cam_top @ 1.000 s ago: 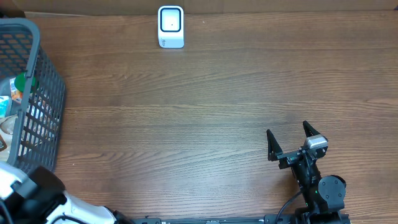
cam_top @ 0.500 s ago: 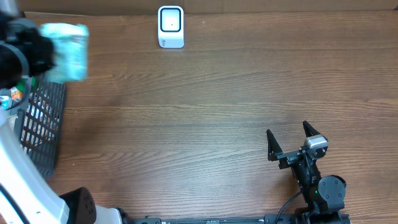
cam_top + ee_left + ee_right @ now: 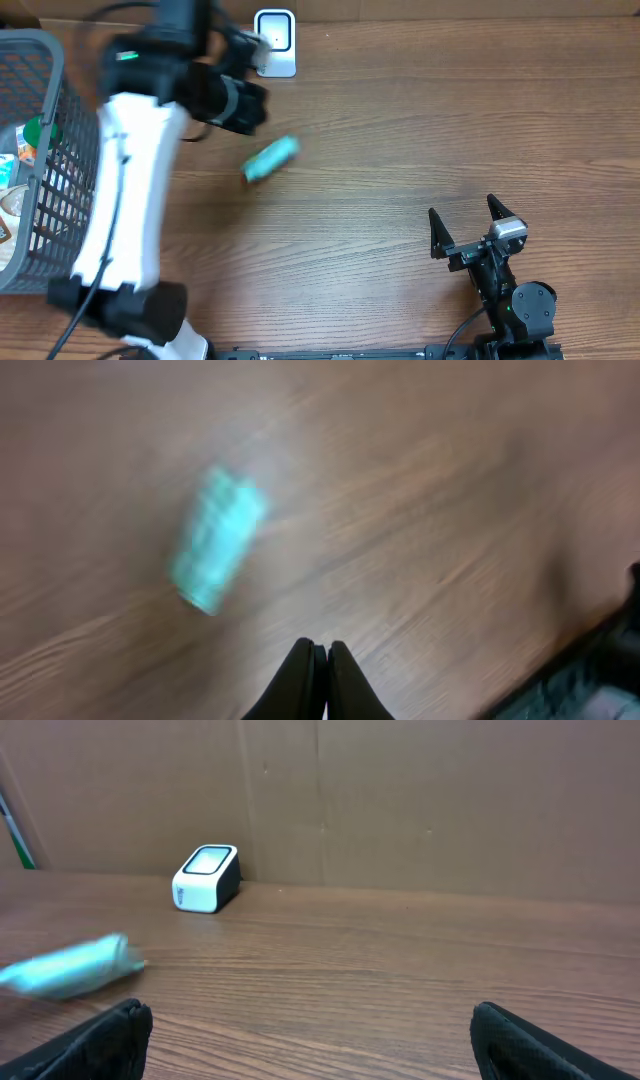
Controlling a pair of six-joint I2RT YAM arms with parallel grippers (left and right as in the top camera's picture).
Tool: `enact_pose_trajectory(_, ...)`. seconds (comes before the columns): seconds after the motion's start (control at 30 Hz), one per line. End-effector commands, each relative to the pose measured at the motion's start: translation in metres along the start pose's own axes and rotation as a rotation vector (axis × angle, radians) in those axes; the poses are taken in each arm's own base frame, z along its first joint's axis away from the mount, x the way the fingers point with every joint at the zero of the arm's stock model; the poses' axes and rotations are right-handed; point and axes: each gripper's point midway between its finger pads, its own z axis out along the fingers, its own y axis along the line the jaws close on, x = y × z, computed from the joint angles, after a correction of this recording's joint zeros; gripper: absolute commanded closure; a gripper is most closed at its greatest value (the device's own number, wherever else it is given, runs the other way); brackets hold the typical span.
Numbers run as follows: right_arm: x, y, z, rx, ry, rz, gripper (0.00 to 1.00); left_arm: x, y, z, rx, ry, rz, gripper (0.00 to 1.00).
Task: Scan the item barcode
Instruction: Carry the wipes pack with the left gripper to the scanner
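Showing teal pack, blurred, nr scanner; L gripper closed tight, empty, apart from pack; R gripper spread wide, empty.

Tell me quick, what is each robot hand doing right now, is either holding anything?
Left hand: closed, holding nothing; the teal item is clear of it.
Right hand: open, empty.

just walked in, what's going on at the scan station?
The left gripper is out near the barcode scanner, shut on nothing. The teal packet shows loose and blurred over the wooden table, short of the scanner; whether it has settled is unclear. The right gripper rests open at the near edge, away from both.
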Motion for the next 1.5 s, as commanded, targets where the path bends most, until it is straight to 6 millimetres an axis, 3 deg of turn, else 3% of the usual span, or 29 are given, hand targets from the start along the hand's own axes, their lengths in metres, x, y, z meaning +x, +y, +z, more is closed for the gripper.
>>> enact_pose_trajectory(0.0,0.002,0.0,0.0,-0.004,-0.003,-0.001,0.0,0.014,-0.003,0.062,-0.013,0.145,0.104,0.96)
enact_pose_trajectory(0.07,0.002,0.0,0.0,-0.004,-0.003,-0.001,0.0,0.016,-0.002,0.088,-0.036,0.197,0.119,0.96)
enact_pose_trajectory(0.23,0.002,0.0,0.0,-0.004,-0.003,-0.001,0.0,0.007,0.004,0.11,-0.06,0.192,0.127,0.96)
enact_pose_trajectory(0.33,0.002,0.0,0.0,-0.004,-0.003,-0.001,0.0,-0.011,0.022,0.11,-0.144,0.121,0.096,0.71)
enact_pose_trajectory(0.5,0.002,0.0,0.0,-0.004,-0.003,-0.001,0.0,-0.036,0.058,0.111,-0.305,0.019,0.071,0.37)
enact_pose_trajectory(0.53,0.002,0.0,0.0,-0.004,-0.003,-0.002,0.0,-0.037,0.062,0.113,-0.322,0.011,0.066,0.35)
enact_pose_trajectory(0.63,0.002,0.0,0.0,-0.004,-0.003,-0.002,0.0,-0.034,0.078,0.12,-0.375,0.011,0.029,0.4)
enact_pose_trajectory(0.77,0.002,0.0,0.0,-0.004,-0.003,-0.001,0.0,-0.029,0.107,0.131,-0.431,-0.003,-0.092,0.39)
enact_pose_trajectory(0.87,0.002,0.0,0.0,-0.004,-0.003,-0.002,0.0,-0.026,0.133,0.156,-0.442,0.004,-0.153,0.37)
enact_pose_trajectory(1.0,0.002,0.0,0.0,-0.004,-0.003,-0.001,0.0,-0.027,0.149,0.191,-0.444,0.009,-0.146,0.36)
enact_pose_trajectory(1.27,0.002,0.0,0.0,-0.004,-0.003,-0.001,0.0,-0.017,0.148,0.252,-0.378,0.059,-0.101,0.37)
enact_pose_trajectory(1.4,0.002,0.0,0.0,-0.004,-0.003,-0.001,0.0,-0.005,0.13,0.269,-0.303,0.116,-0.05,0.43)
enact_pose_trajectory(1.47,0.002,0.0,0.0,-0.004,-0.003,-0.001,0.0,-0.002,0.112,0.274,-0.243,0.143,0.027,0.44)
